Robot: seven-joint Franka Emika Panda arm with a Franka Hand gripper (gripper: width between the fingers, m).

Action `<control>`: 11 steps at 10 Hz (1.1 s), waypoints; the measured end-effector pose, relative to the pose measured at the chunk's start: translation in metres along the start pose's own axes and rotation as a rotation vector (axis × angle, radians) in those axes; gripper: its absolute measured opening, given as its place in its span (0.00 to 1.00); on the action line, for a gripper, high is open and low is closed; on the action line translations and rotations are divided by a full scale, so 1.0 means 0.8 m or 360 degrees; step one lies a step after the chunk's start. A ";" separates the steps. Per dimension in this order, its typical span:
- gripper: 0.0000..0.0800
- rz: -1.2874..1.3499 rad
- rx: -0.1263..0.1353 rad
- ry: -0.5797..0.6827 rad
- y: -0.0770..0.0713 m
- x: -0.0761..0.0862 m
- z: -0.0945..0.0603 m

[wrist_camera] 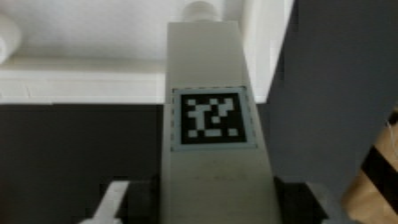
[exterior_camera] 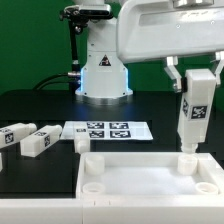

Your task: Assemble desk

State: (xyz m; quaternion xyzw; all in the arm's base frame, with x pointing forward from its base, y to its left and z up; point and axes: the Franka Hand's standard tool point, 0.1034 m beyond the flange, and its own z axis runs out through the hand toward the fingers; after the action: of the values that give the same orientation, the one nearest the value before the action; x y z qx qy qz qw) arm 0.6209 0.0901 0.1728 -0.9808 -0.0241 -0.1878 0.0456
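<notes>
The hand (exterior_camera: 196, 80) pinched a white square plastic leg (exterior_camera: 197, 115) upright. Its foot hung above the flat white tabletop, on the exterior view's right.

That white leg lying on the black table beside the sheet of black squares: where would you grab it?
Probably take the loose leg around its middle, from straight above, closing on its two long flat sides. It lies flat, and its square section offers parallel faces. The end effector is busy now, shut on the upright leg.
</notes>
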 end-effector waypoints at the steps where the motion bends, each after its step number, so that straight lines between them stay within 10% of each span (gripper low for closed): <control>1: 0.36 -0.0002 -0.0033 0.0128 0.007 0.001 0.002; 11: 0.36 -0.0020 -0.0059 0.0248 -0.007 0.003 0.052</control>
State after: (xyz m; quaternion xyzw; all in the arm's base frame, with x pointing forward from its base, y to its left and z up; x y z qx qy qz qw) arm 0.6380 0.1000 0.1357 -0.9637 -0.0231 -0.2644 0.0280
